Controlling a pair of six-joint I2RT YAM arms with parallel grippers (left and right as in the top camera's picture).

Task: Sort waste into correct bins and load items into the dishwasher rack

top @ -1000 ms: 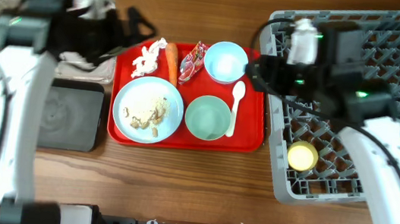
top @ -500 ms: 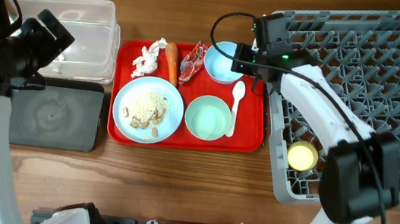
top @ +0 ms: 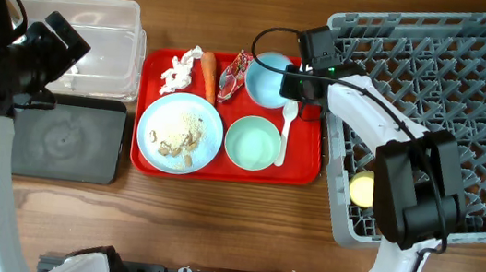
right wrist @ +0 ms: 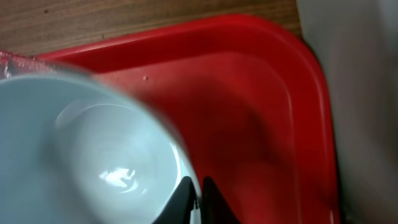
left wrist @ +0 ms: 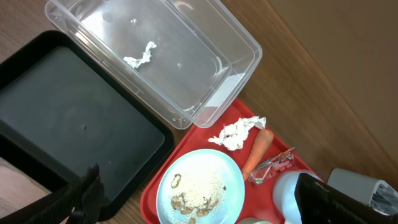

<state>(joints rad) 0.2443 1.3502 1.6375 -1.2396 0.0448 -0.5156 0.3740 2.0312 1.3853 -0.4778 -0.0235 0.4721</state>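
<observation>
Right gripper (right wrist: 198,194) pinches the bowl (top: 267,76) at its three-o'clock rim; next, lift toward the rack (top: 473,81) at three. Left gripper (top: 49,52) waits, jaws spread.

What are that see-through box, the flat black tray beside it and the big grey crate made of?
The clear rectangular tub looks like thin glossy plastic: it is see-through, with bright reflections on its walls. The shallow black rectangular tray seems to be matte plastic, dull and faintly textured, though rubber is possible. The large grey pegged crate looks like moulded hard plastic with a satin sheen.
</observation>
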